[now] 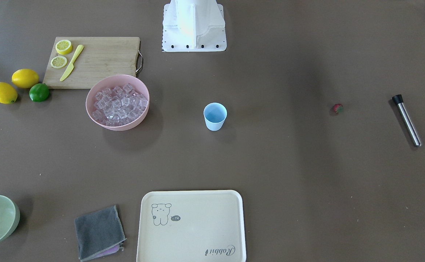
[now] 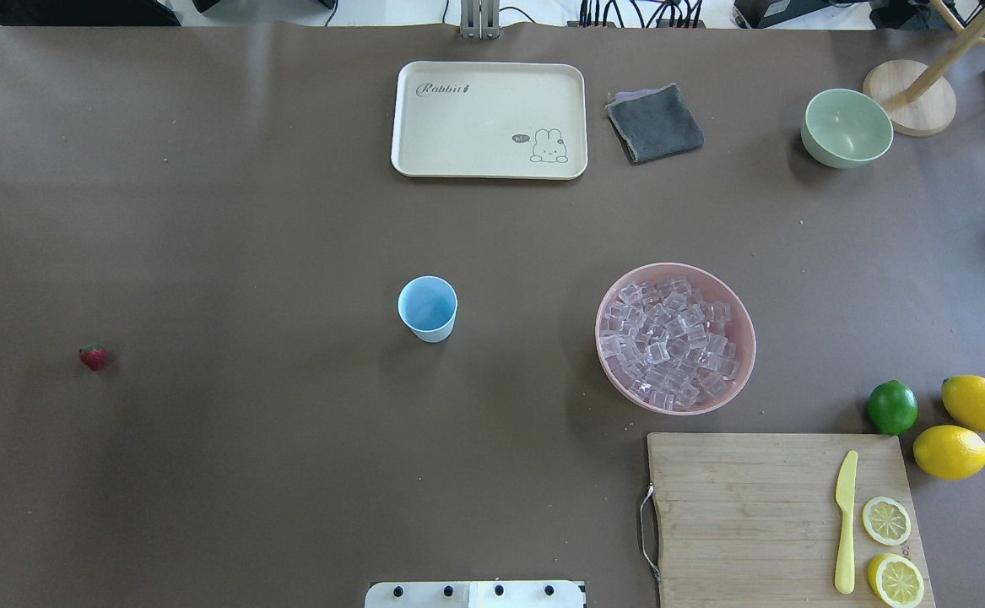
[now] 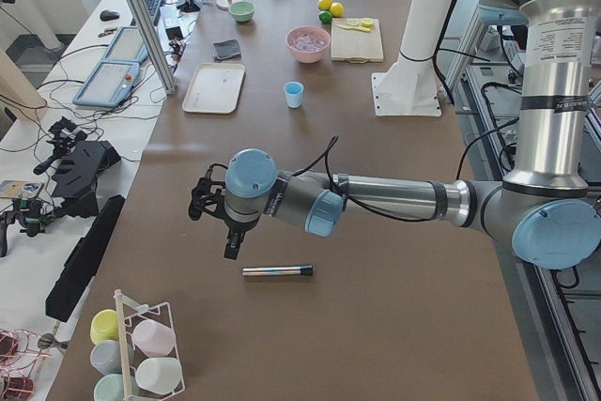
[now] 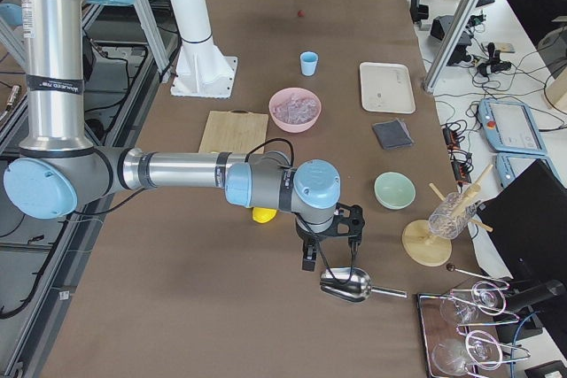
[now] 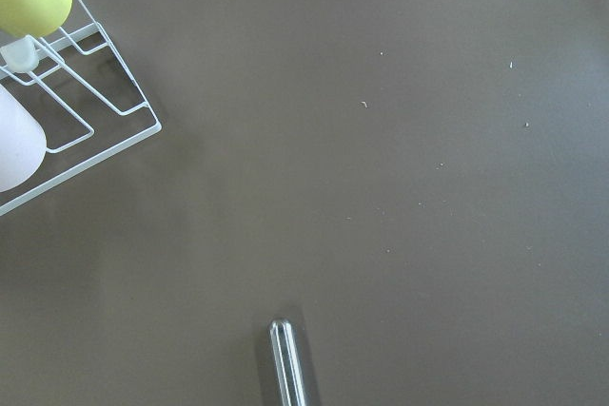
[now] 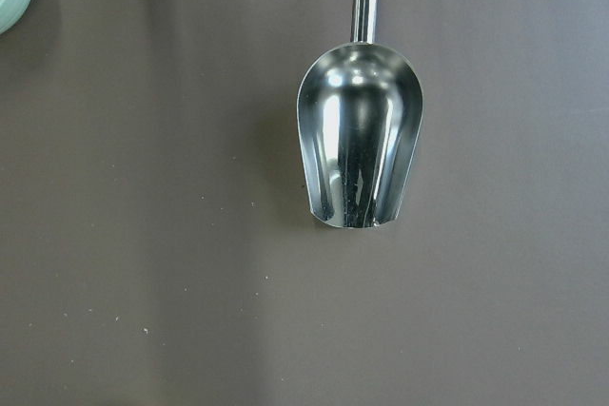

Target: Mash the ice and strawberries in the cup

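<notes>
The cup (image 1: 215,115) stands upright and empty mid-table (image 1: 270,163), between the pink bowl (image 1: 123,128) holding the ice (image 1: 119,104) and the single strawberry (image 1: 337,108), which lies well apart on the robot's left; nothing is loaded yet. The left gripper (image 3: 225,232) hangs high up near the steel rod (image 3: 277,270) and the right gripper (image 4: 330,235) over the metal scoop (image 6: 360,145), probably staging each arm at its tool: scoop for ice, rod for mashing. Both grippers' jaws are spread wide open.
</notes>
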Robot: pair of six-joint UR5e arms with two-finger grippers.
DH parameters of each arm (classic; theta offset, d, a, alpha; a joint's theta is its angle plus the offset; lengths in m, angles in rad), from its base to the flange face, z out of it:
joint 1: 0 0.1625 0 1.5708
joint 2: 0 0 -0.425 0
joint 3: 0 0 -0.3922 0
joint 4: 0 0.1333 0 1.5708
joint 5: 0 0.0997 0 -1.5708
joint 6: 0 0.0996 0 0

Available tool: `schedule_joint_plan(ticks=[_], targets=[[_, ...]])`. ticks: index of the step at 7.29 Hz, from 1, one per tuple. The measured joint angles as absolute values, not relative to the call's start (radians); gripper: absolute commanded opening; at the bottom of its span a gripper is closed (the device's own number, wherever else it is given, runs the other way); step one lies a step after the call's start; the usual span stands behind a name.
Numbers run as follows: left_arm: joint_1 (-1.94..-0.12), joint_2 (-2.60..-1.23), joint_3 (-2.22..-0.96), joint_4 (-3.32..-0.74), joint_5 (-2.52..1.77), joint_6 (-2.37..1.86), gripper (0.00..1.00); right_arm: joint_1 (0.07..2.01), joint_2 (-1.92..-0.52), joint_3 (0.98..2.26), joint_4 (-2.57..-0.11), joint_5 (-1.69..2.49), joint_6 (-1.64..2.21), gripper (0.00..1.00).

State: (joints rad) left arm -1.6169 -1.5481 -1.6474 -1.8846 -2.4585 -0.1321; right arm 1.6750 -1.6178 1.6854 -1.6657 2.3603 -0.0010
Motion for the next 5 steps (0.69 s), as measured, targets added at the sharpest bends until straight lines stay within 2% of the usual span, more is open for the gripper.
schedule_joint_plan(ticks=[5], targets=[[-1.653,-1.491,-1.661,-1.877,-2.460,-0.137,0.99,1.660,-1.568,1.747,-1.674,2.372,0.006,1.00]])
